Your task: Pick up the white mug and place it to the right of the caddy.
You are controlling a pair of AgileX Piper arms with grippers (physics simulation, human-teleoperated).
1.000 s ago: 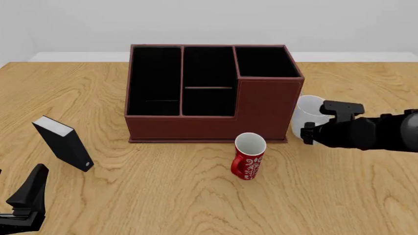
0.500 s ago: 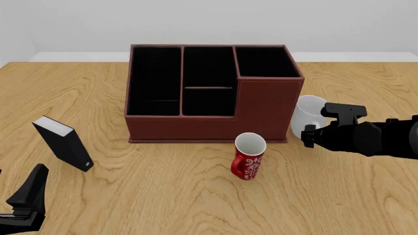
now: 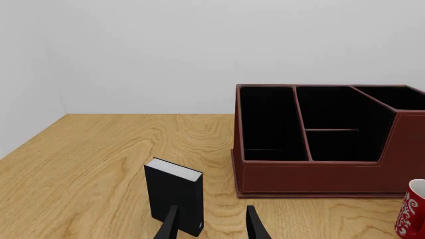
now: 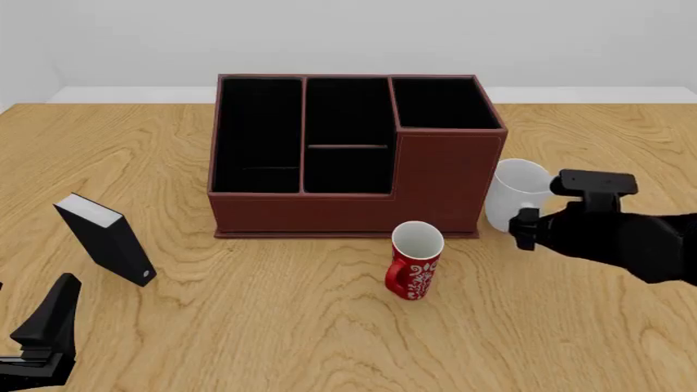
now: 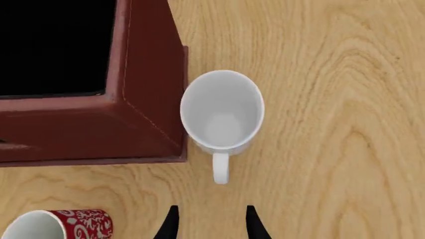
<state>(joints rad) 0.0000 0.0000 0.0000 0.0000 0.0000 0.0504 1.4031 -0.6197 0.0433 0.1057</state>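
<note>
The white mug point(image 4: 512, 194) point(image 5: 222, 112) stands upright on the table, close against the right side of the dark red-brown caddy point(image 4: 436, 184) point(image 5: 143, 99). Its handle point(image 5: 220, 168) points toward my right gripper point(image 5: 210, 224), which hovers above and just short of it, open and holding nothing. In the front view that arm point(image 4: 610, 233) sits to the right of the mug. My left gripper point(image 3: 211, 226) point(image 4: 44, 331) is open and empty at the near left corner, far from the mug.
A red mug with a white pattern point(image 4: 415, 261) point(image 5: 63, 226) stands upright in front of the caddy's right end. A small black box with a white top point(image 4: 104, 238) point(image 3: 174, 196) stands at the left, just ahead of my left gripper.
My right arm has drawn back to the right, away from the white mug, which stays standing beside the caddy. The left arm has not moved.
</note>
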